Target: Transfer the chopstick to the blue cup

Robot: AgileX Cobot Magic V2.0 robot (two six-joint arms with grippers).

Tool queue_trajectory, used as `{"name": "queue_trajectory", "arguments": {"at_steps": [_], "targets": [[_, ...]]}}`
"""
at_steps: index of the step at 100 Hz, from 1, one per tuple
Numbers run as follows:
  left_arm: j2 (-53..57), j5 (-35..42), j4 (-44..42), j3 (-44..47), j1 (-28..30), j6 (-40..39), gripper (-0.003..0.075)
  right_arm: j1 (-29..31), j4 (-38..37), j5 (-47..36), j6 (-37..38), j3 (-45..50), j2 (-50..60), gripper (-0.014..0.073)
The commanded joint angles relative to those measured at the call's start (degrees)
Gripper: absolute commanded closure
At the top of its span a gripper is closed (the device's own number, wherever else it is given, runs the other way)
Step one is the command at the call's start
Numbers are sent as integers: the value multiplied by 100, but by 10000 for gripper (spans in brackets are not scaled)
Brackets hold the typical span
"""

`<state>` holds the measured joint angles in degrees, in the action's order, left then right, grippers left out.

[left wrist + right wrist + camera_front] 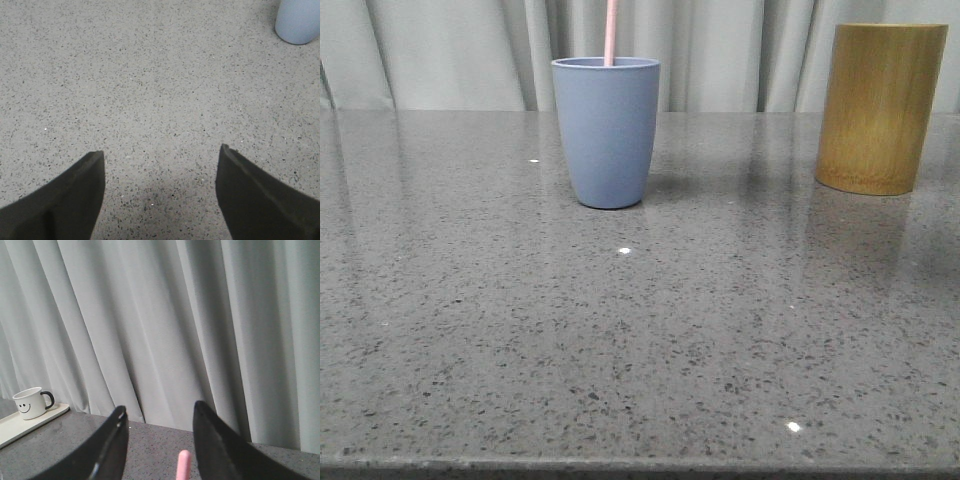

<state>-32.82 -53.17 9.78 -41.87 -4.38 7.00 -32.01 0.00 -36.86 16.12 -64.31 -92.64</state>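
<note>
Chopstick [611, 32], a thin, straight, pale pink stick, stands inside the matte, pale greyish-blue tumbler [607, 130], rising nearly upright out of its open mouth and running past the upper edge of the front view. That blue cup tapers toward its base and sits upright on the speckled grey stone tabletop [640, 340], toward the back and a little left of centre. Well apart from it, to the right and also near the back, stands a taller yellow-brown bamboo cylinder [881, 107], upright and touching nothing else. Pale grey pleated curtains [460, 50] hang behind the table. In the left wrist view the left gripper [161, 152] hangs over bare tabletop with its two dark fingers [75, 197] spread wide and nothing between them; the lower part of the blue cup [298, 21] shows well away from them. In the right wrist view the right gripper [159, 412] faces the curtains [165, 320], its black fingers [112, 445] parted, and the rounded pink tip of the chopstick [183, 463] sits in the gap between them, touching neither. Off to one side in that view a small white mug with a smiley face and a black handle [31, 402] rests on a pale cream tray [20, 426].
</note>
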Motion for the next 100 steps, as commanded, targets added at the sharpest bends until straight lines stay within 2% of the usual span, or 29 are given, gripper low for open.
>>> {"name": "queue_trajectory", "arguments": {"at_steps": [1, 20, 34, 49, 77, 88, 100], "targets": [[-10, 387, 107, -160, 12, -30, 257, -4, -68, -421, -21, -202, 343, 251], [-10, 387, 107, -160, 12, -30, 257, 94, -68, 579, -251, -202, 874, 251], [-10, 387, 107, -160, 12, -30, 257, 356, -68, 1905, -713, -202, 1504, 251], [-10, 387, 107, -160, 12, -30, 257, 931, -73, 3686, -777, -156, 2263, 251], [-10, 387, 107, -160, 12, -30, 257, 2009, -360, 5636, -843, 590, 3925, 251], [-10, 387, 107, -160, 12, -30, 257, 2151, -365, 6711, -843, 813, 4506, 251], [-10, 387, 107, -160, 12, -30, 257, 2157, -373, 7401, -843, 1111, 5123, 251]]}}
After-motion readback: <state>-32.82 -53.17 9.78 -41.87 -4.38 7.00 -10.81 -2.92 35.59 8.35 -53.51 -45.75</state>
